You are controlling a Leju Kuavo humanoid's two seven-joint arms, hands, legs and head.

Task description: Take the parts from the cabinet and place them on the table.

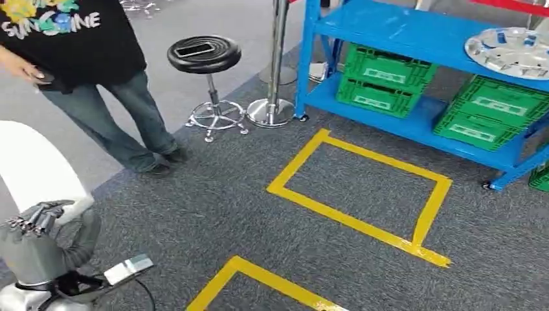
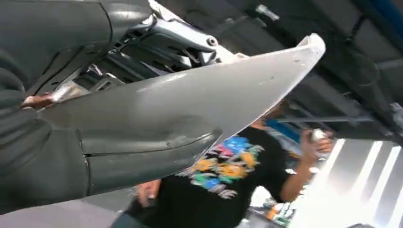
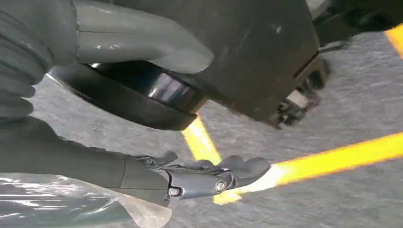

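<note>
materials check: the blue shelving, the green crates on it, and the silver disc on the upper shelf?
Blue shelving unit: looks like painted steel, with an even glossy blue coat, thin flat shelves and angled posts.
Green ribbed crates: probably moulded plastic, uniform matte green with ribbed, slotted walls.
Silver spoked disc: resembles a wheel cover. The bright reflective finish could be chromed plastic or metal; I cannot tell which.

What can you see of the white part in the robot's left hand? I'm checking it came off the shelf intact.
The white part is a smooth, curved panel, plastic by its look, tapering to a rounded tip in the left wrist view. The left hand holds it from below at its lower edge, thumb pressed on its face. It stands raised above the grey carpet. No cracks show; its far side is hidden.
</note>
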